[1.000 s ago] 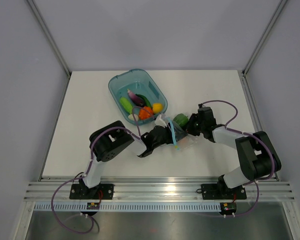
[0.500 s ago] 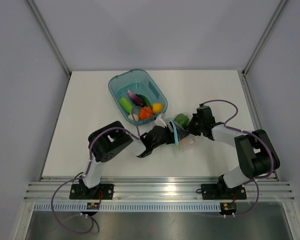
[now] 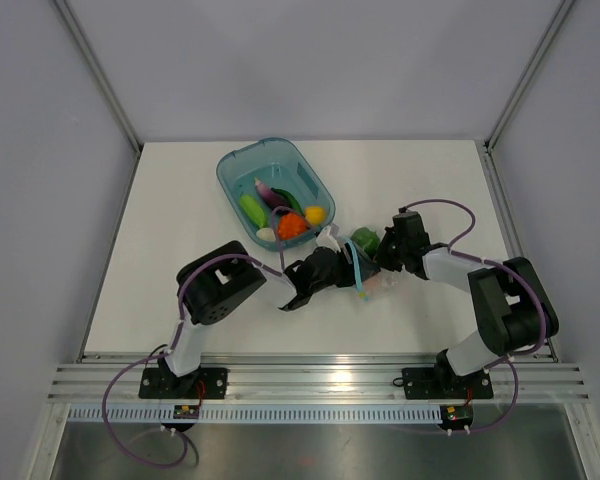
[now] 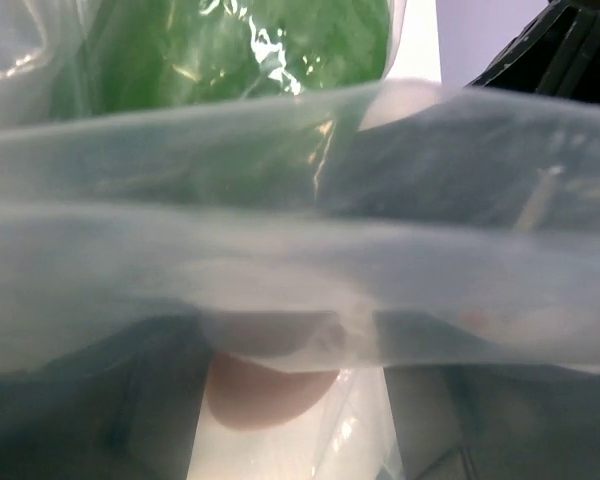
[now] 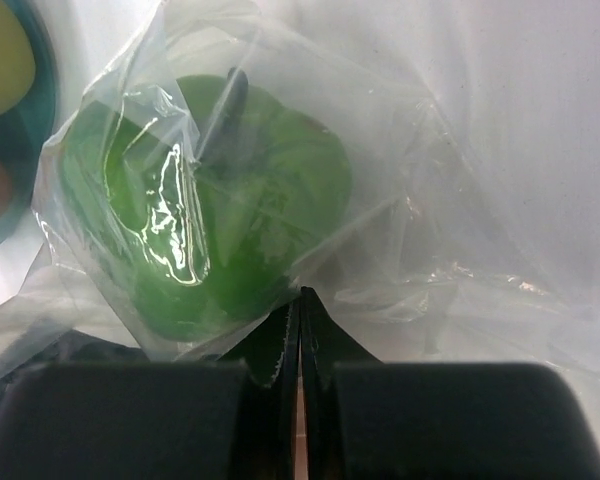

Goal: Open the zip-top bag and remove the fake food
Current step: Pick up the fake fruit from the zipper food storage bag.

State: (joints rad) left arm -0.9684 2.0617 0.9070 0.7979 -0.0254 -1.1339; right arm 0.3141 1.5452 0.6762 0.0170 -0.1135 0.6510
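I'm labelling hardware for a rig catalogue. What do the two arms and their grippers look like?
The left arm and right arm match: bulky black joints, white links, purple cables looping alongside. The right gripper has black fingers with serrated inner edges.

White table [image 3: 180,210], teal tub [image 3: 242,170], zip-top bag [image 3: 377,284]

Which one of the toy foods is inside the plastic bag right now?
The green pepper, seen through the clear zip-top bag; the eggplant, lemon and orange-red piece lie loose in the teal tub.
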